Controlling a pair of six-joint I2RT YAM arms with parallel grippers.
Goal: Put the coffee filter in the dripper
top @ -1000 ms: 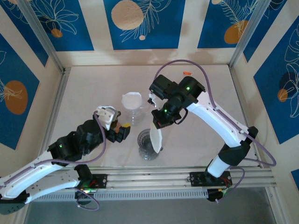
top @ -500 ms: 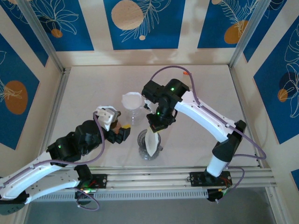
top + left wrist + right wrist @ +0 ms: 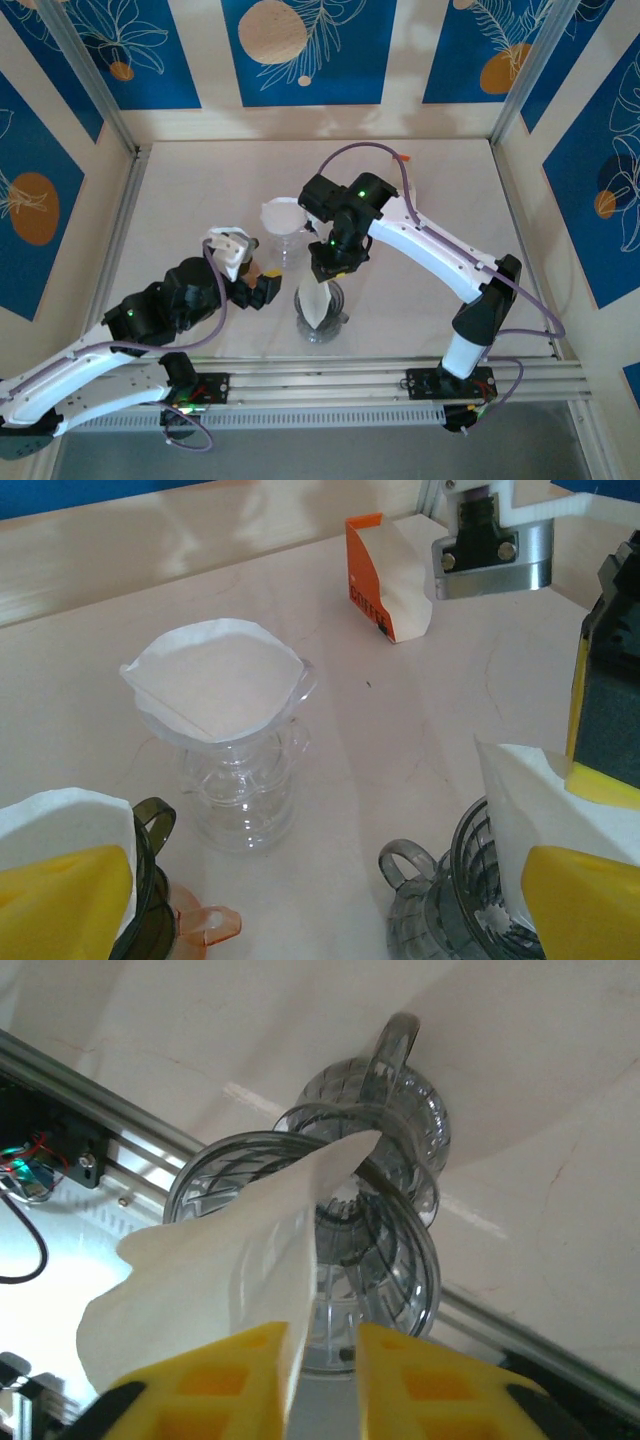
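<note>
Near the front of the table (image 3: 200, 180) stands a smoky grey dripper (image 3: 322, 322). Right above it hangs the right gripper (image 3: 327, 272), pointing down. A white coffee filter (image 3: 316, 303) stands on its edge inside the dripper. It is tall and folded flat, and its top sticks out over the rim. From the right wrist, the two yellow fingers (image 3: 210, 1380) are a little bit apart, with a small gap between them. The paper leans on the side of one finger, so the claw looks loose and not squeezing.

The left gripper (image 3: 258, 287) sits just to the left of the dripper. Its claw is spread wide and holds nothing. Behind the dripper is a clear glass jug (image 3: 285, 245) with a white filter (image 3: 213, 680) sitting open in its top. Close by the left claw is a dark dripper (image 3: 150, 845) with a filter in it too. Farther back lies an orange and white filter box (image 3: 385, 580).
</note>
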